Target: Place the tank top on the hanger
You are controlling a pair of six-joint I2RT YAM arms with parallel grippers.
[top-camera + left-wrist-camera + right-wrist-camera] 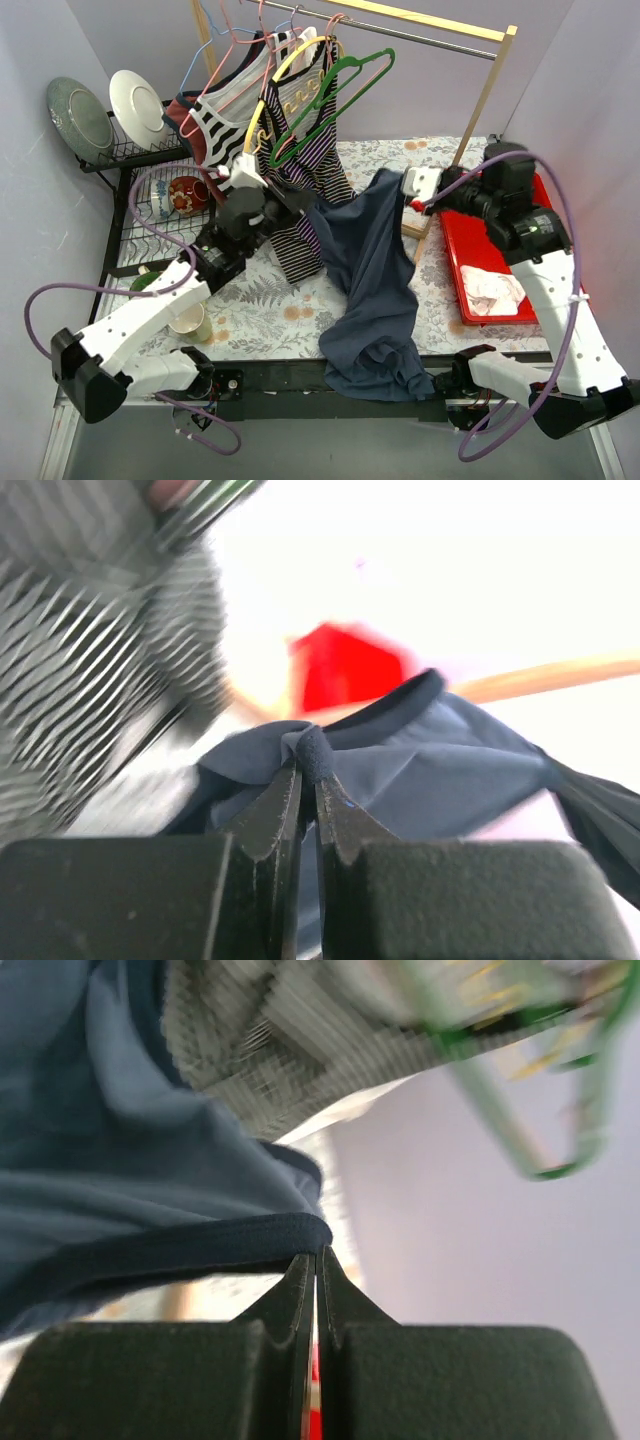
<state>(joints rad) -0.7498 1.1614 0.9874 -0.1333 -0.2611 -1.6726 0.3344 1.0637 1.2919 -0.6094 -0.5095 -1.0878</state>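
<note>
The navy tank top [372, 270] hangs stretched between the two arms above the middle of the table [250, 315], its lower half pooling over the near edge. The left gripper [308, 768] is clamped on a bunched bit of its bound edge. The right gripper [316, 1260] is pinched tight on the dark trim at the other side. Held apart like this, they spread the top edge, I'd guess so the hanger can slip in. The green hanger [335, 95] hangs from the far rail [420, 35], above and left of the cloth, against a purple-and-black striped top [325, 175].
</note>
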